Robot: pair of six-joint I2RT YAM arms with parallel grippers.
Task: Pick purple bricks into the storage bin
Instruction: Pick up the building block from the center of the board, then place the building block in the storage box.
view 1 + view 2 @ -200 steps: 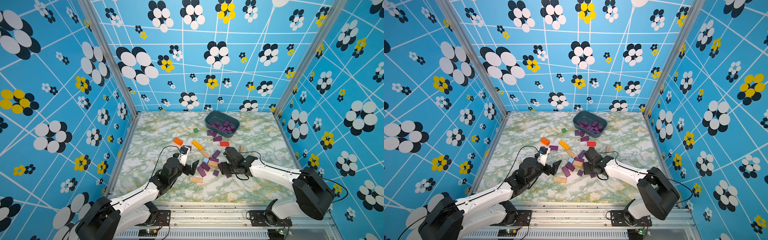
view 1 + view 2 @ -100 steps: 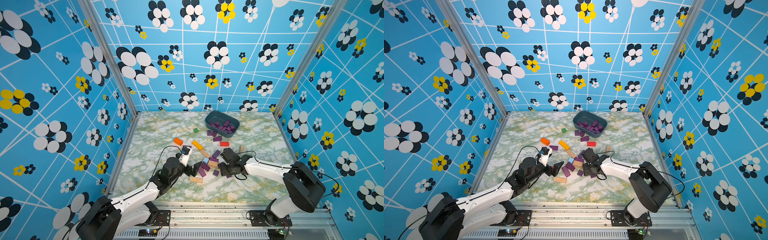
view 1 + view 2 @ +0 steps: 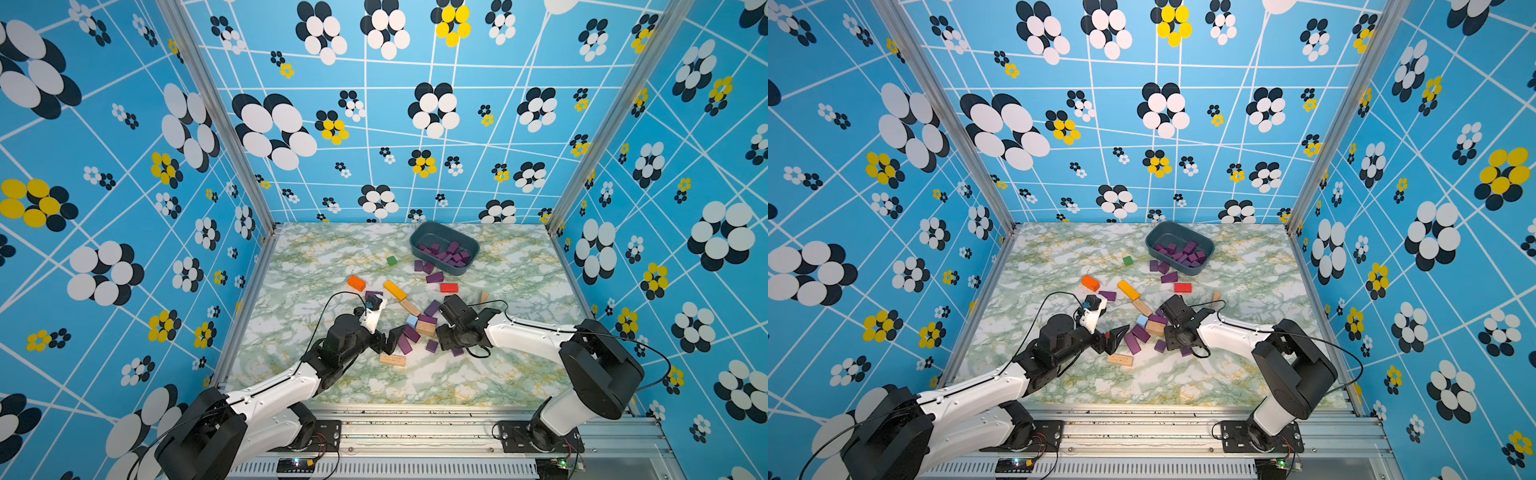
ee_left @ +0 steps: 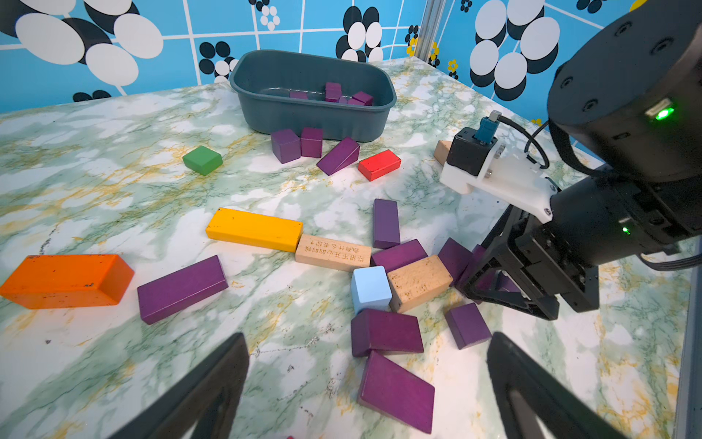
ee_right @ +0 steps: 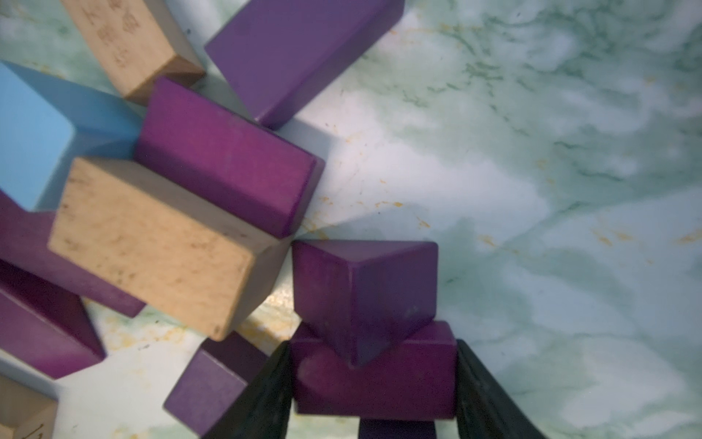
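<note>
- Your right pincer is clenched on a purple brick, pads flat on two opposite sides, probably the faces clear of the pile.
- A purple wedge overlaps that brick's outer edge and seems to rest on it. Expect it to slide off when you lift.
- A tan block lies just beside the brick, clear of the pads.
- Your left pincer hangs wide open and empty over loose purple bricks, held still and not lined up for a pick.
- The bin, already holding purple bricks, sits at the table's far side, well apart.
</note>
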